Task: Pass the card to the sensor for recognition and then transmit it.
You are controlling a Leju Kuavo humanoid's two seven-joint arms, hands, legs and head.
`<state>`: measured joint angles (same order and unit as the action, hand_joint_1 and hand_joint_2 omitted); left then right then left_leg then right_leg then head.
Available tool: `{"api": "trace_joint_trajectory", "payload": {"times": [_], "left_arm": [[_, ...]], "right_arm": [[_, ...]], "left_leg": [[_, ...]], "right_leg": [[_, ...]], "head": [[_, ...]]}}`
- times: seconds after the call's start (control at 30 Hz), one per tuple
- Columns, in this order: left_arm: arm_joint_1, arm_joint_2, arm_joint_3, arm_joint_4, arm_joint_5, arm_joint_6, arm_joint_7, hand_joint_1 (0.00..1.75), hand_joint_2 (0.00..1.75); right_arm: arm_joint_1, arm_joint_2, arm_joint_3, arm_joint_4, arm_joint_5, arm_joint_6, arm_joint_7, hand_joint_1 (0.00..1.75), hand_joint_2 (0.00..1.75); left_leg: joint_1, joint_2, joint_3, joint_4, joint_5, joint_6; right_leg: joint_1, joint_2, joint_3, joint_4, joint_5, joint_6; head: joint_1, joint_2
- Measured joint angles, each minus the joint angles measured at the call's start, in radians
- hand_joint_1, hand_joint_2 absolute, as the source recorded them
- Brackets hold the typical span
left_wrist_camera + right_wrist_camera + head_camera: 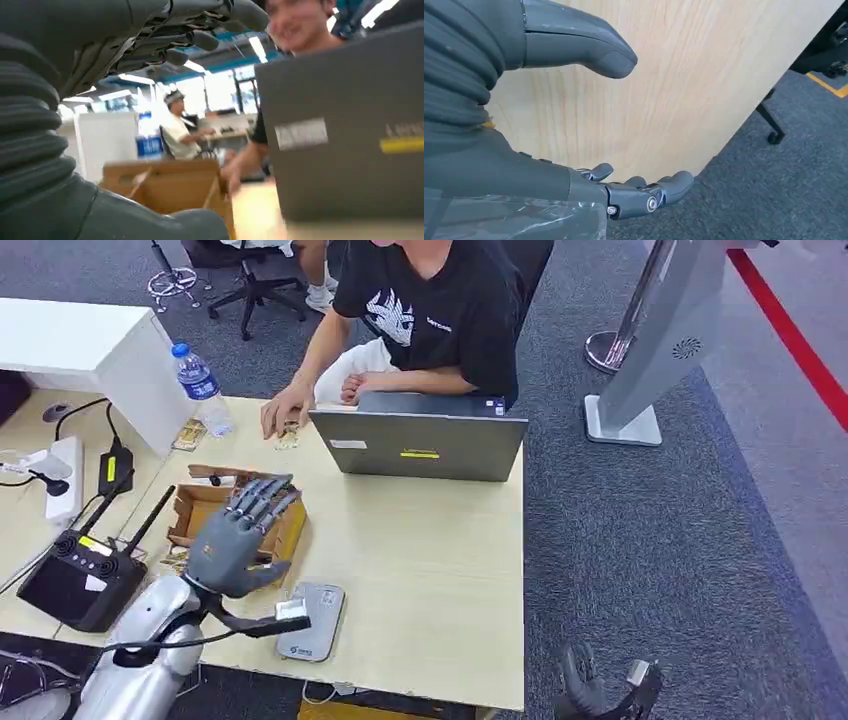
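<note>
Left hand empty, laptop yellow label unreadable

- An open-plan office: grey carpet, wooden desk, laptop, rolling chair.
- Ceiling strip lights, seated worker behind.

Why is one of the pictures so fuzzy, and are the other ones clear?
The left wrist view is blurry: the laptop and cardboard box look smeared, and bright ceiling lights and windows wash out the background. The head view is evenly lit and fairly sharp around the left hand. The right wrist view is sharp too, with clear wood grain on the table.
</note>
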<state>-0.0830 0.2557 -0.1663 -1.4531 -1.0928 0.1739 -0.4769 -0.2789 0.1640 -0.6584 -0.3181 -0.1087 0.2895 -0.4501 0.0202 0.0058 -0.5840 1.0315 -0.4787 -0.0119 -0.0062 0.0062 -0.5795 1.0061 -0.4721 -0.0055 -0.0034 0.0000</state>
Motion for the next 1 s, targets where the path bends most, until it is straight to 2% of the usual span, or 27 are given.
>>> {"api": "trace_joint_trajectory", "payload": {"times": [0.1, 0.2, 0.47, 0.53, 0.8, 1.0], "left_arm": [[0.070, 0.048, -0.006, -0.007, 0.014, -0.001, -0.008, 0.00, 1.75], [0.112, 0.076, -0.007, -0.007, 0.042, -0.010, -0.017, 0.00, 1.75], [0.161, 0.175, 0.006, -0.007, 0.114, -0.045, -0.014, 0.00, 1.75], [0.161, 0.178, 0.017, -0.006, 0.104, -0.038, -0.005, 0.00, 1.75], [0.074, 0.150, 0.042, 0.076, -0.076, 0.049, 0.085, 0.00, 1.75], [0.017, 0.122, 0.045, 0.177, -0.122, 0.077, 0.100, 0.00, 1.75]], "right_arm": [[0.001, -0.001, 0.000, 0.000, 0.000, -0.001, 0.002, 0.00, 1.75], [0.001, -0.001, 0.000, 0.000, -0.002, 0.008, 0.009, 0.00, 1.75], [0.001, -0.001, 0.000, 0.003, -0.002, 0.015, 0.012, 0.00, 1.75], [0.001, -0.001, 0.000, 0.003, -0.006, 0.015, 0.013, 0.00, 1.75], [0.002, 0.000, 0.001, 0.004, -0.006, 0.012, 0.012, 0.00, 1.75], [0.002, 0.000, 0.002, 0.004, -0.006, 0.007, 0.018, 0.00, 1.75]], "left_leg": [[0.000, -0.001, -0.001, 0.000, 0.000, 0.000], [0.000, -0.001, -0.001, 0.000, 0.000, -0.001], [0.000, -0.002, -0.001, 0.000, 0.001, 0.000], [0.000, -0.003, -0.001, 0.000, 0.001, 0.000], [0.000, -0.003, -0.001, 0.000, 0.001, -0.001], [0.000, -0.003, -0.001, 0.000, 0.001, -0.001]], "right_leg": [[0.000, -0.001, 0.000, 0.000, 0.000, 0.000], [0.000, -0.001, 0.000, 0.000, 0.000, 0.000], [0.000, -0.002, 0.000, 0.000, 0.000, 0.000], [0.000, -0.003, 0.000, 0.000, 0.000, 0.000], [0.000, -0.003, 0.000, 0.000, 0.000, 0.000], [0.000, -0.003, 0.000, 0.000, 0.000, 0.000]], "head": [[0.000, 0.000], [0.000, 0.000], [0.000, 0.000], [0.000, 0.000], [0.000, 0.000], [0.000, 0.000]]}}
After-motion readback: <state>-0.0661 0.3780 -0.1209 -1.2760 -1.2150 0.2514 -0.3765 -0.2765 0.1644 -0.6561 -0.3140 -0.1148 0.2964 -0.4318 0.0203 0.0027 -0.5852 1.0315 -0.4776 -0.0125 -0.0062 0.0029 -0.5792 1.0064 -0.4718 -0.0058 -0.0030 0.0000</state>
